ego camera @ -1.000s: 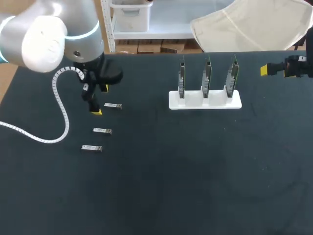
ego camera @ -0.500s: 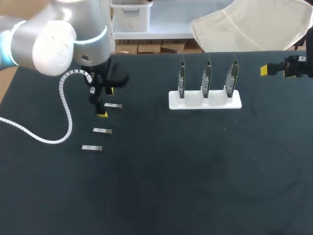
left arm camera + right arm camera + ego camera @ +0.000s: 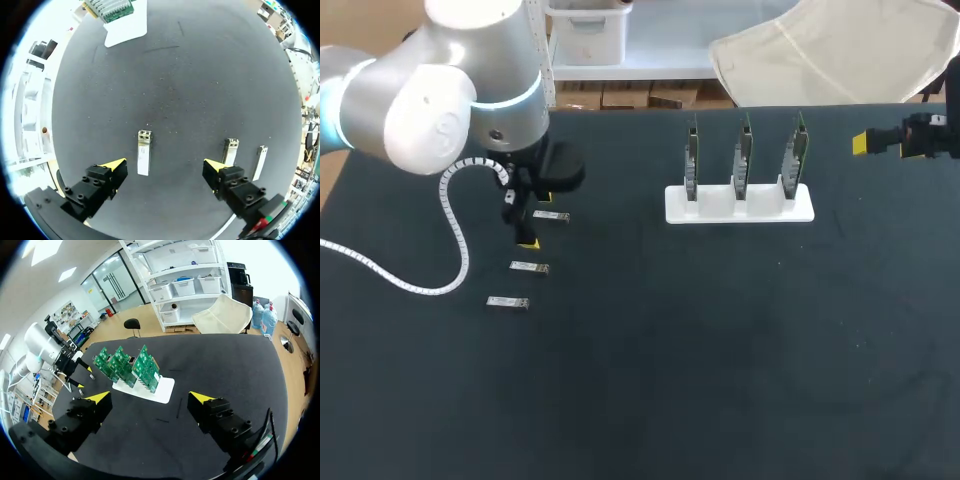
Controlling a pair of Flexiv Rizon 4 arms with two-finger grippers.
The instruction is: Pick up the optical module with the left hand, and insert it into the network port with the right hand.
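Your left claw (image 3: 165,165), spread wide, has edged over in the last second to straddle one module (image 3: 144,152) of three lying flat on the table (image 3: 720,380), so the pick looks next; your right claw (image 3: 150,399) waits, also spread, well apart from the ports (image 3: 743,155).

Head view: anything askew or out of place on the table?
Nothing stands out. Three small silver optical modules lie flat and apart on the black table; three green circuit boards stand upright in the white rack. Left gripper hangs over one module, jaws open.
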